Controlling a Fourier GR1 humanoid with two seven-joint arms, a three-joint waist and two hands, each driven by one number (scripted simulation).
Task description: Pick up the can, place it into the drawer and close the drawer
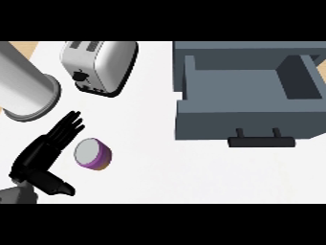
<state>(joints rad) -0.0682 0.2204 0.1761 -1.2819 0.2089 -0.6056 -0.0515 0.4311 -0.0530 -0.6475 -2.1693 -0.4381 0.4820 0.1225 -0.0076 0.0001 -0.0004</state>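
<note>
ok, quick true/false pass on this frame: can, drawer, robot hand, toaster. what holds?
1. The drawer is pulled open and nothing shows inside it. True.
2. The can already sits in the drawer. False: it stands on the white counter, far left of the drawer.
3. The left robot hand is open beside the can, fingers straight. True.
4. The robot hand has lifted the can. False: the fingers are not curled round it; the can rests on the counter.
5. The toaster is right of the drawer. False: it is left of it, near the grey cylinder.
</note>
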